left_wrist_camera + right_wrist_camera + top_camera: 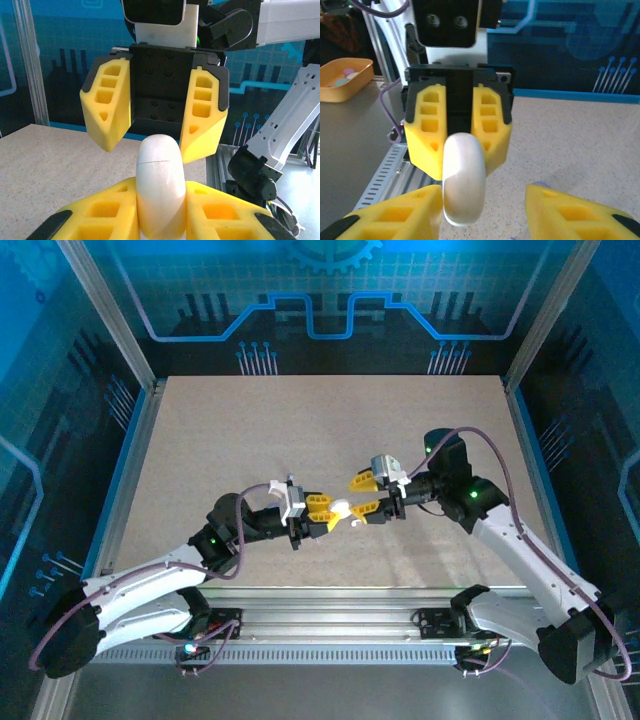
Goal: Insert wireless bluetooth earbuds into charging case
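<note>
L pincer (161, 200) nips smooth white egg-shaped case (464, 175); R pincer (485, 195), blocky yellow jaws, open astride it.

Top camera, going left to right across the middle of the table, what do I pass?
left arm → left hand → white case → right hand → right arm

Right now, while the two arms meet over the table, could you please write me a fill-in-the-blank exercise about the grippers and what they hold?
1. The left gripper is shut on a round case whose colour is ____.
2. The right gripper is ____, not shut, with a finger on each side of that case.
3. The case itself is ____, not open: a thin seam runs across it.
Missing words: white; open; closed.
</note>
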`<action>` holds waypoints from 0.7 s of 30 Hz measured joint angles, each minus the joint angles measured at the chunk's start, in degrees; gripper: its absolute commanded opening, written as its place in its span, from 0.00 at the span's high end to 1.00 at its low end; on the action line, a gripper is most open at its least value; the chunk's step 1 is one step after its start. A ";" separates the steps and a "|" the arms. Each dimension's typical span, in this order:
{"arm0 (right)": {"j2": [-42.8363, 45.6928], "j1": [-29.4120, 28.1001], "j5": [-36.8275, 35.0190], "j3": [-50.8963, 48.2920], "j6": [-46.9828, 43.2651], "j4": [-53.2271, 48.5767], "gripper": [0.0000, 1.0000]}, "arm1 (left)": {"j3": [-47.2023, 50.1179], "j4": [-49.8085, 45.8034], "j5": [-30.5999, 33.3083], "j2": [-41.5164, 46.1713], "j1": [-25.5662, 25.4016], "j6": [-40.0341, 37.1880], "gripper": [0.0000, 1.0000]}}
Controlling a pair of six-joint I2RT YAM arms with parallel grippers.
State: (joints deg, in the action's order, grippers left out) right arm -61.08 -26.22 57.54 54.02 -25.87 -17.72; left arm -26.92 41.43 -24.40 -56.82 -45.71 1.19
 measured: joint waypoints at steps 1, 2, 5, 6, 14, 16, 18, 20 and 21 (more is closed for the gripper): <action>-0.35 -0.24 0.37 0.42 -0.66 -0.55 0.57 | 0.00 0.00 0.00 0.00 0.00 0.00 0.76; -0.72 -0.61 0.76 0.94 -1.40 -1.25 0.59 | 0.00 -0.02 0.00 0.00 0.00 0.00 0.76; -1.70 -1.66 1.44 2.14 -3.32 -3.26 0.63 | 0.00 0.00 0.00 0.00 0.00 0.00 0.76; -2.01 -1.97 1.46 2.51 -3.82 -3.87 0.65 | 0.00 -0.02 0.00 0.00 0.00 0.00 0.76; -2.80 -2.25 1.05 3.78 -6.10 -6.38 0.86 | 0.00 -0.42 -0.55 0.00 0.00 -0.09 0.75; -2.80 -2.25 0.81 3.89 -6.54 -7.02 0.86 | 0.00 -0.59 -0.55 0.00 0.00 -0.17 0.69; -2.80 -2.47 0.31 4.20 -7.17 -7.82 0.87 | 0.00 -0.83 -0.48 0.00 0.00 -0.26 0.61; -2.56 -2.97 -0.44 4.39 -7.69 -8.74 0.87 | 0.00 -0.94 -0.07 0.00 0.00 -0.44 0.40; -2.38 -3.10 -0.83 4.39 -7.91 -9.07 0.87 | 0.00 -0.98 0.13 0.00 0.00 -0.87 0.28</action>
State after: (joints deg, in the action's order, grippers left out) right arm -63.46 -29.32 56.71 58.41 -33.78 -26.79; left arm -26.92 40.45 -24.27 -56.82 -45.71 0.32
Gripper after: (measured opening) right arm 0.171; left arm 0.527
